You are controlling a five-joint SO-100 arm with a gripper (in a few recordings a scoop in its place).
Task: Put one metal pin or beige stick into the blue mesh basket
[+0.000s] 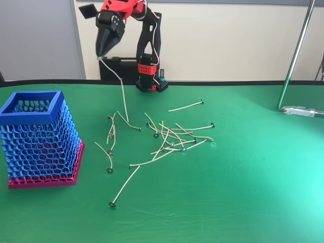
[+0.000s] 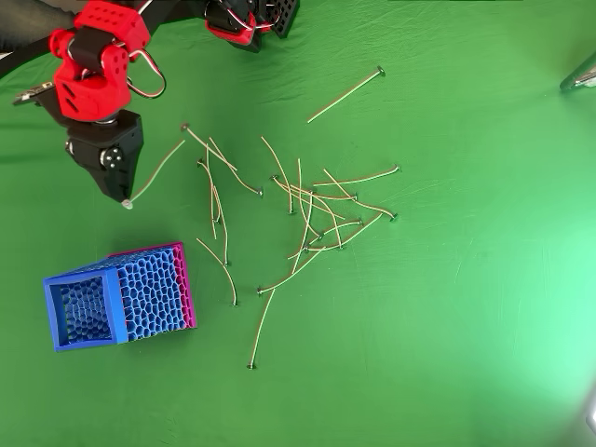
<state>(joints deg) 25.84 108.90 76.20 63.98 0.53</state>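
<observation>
green table [image 1: 253, 192], beige wall [image 1: 228, 40], gripper [image 1: 103, 56] raised

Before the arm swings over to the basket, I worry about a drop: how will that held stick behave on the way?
The stick dangles from the pincer, gripped by one end, so it will probably sway. It looks thin and bent, likely light and springy. The basket opening is broad, which should forgive some swing.

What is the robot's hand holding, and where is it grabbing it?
The hand is pinching one thin beige stick by its top end. The rest hangs down above the green table, right of the blue basket.
</observation>
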